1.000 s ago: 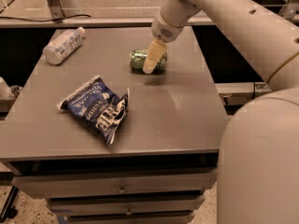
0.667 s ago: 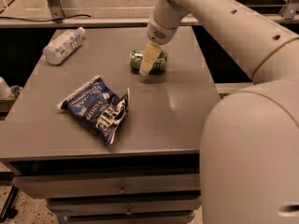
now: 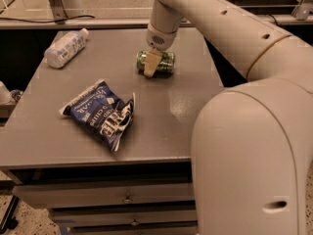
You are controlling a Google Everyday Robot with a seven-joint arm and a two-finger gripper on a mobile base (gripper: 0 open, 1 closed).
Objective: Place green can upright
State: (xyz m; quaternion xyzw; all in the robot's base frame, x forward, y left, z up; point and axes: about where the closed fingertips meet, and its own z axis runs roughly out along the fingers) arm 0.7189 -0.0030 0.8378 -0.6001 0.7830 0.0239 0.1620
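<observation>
The green can (image 3: 167, 65) lies on its side on the grey table (image 3: 186, 106), near the back right of the top. My gripper (image 3: 153, 66) comes down from the arm directly over the can's left half, and its pale tip covers part of the can's front. The can rests on the table surface.
A blue chip bag (image 3: 101, 112) lies crumpled at the table's front left. A white plastic bottle (image 3: 65, 48) lies on its side at the back left corner. My arm's large body (image 3: 254, 146) fills the right side. Drawers (image 3: 127, 198) sit under the tabletop.
The arm has shifted a little to the left over the can. The can, bag and bottle have not moved.
</observation>
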